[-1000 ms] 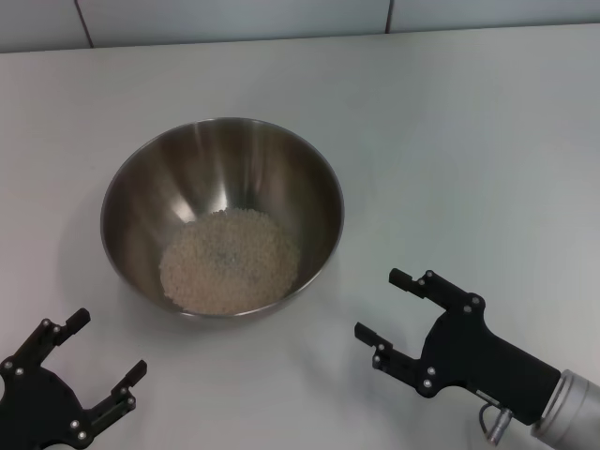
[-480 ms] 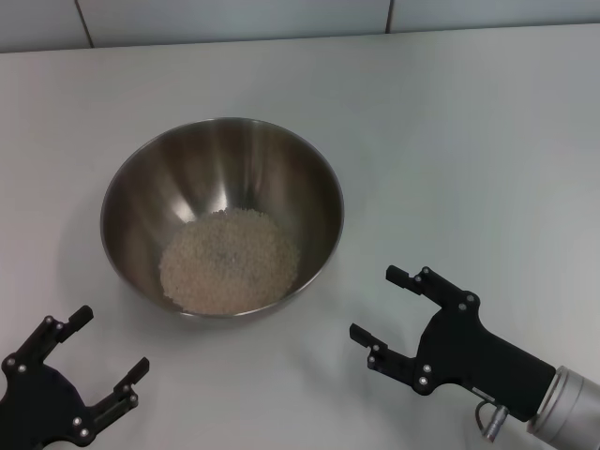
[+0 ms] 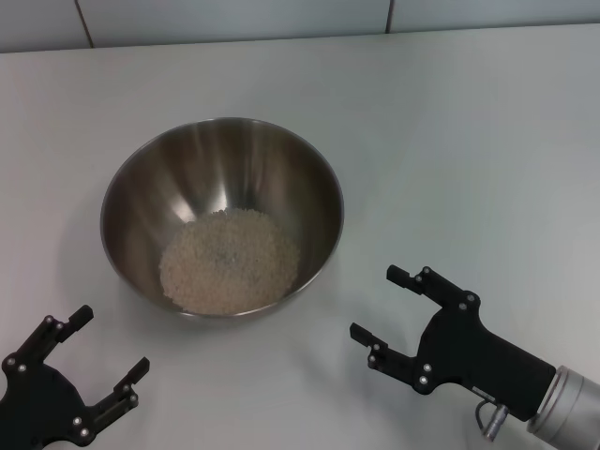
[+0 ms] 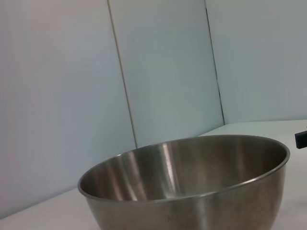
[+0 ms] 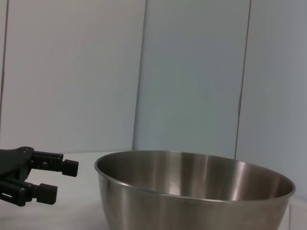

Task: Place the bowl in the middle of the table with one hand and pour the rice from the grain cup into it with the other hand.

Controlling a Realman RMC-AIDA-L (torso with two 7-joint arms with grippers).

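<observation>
The steel bowl (image 3: 150, 178) stands upright on the white table (image 3: 450, 141), left of centre in the head view, with a pale mound of rice (image 3: 229, 260) in its bottom. My left gripper (image 3: 111, 352) is open and empty at the near left, in front of the bowl. My right gripper (image 3: 379, 305) is open and empty at the near right, beside the bowl. The bowl fills the left wrist view (image 4: 192, 187) and the right wrist view (image 5: 192, 191); the left gripper (image 5: 57, 179) shows far off in the right wrist view. The grain cup is out of view.
A tiled wall (image 3: 234, 19) runs along the table's far edge. Bare tabletop lies to the right of and behind the bowl.
My right gripper has opened slightly wider over the second. My left gripper has not moved. The bowl and rice have not moved.
</observation>
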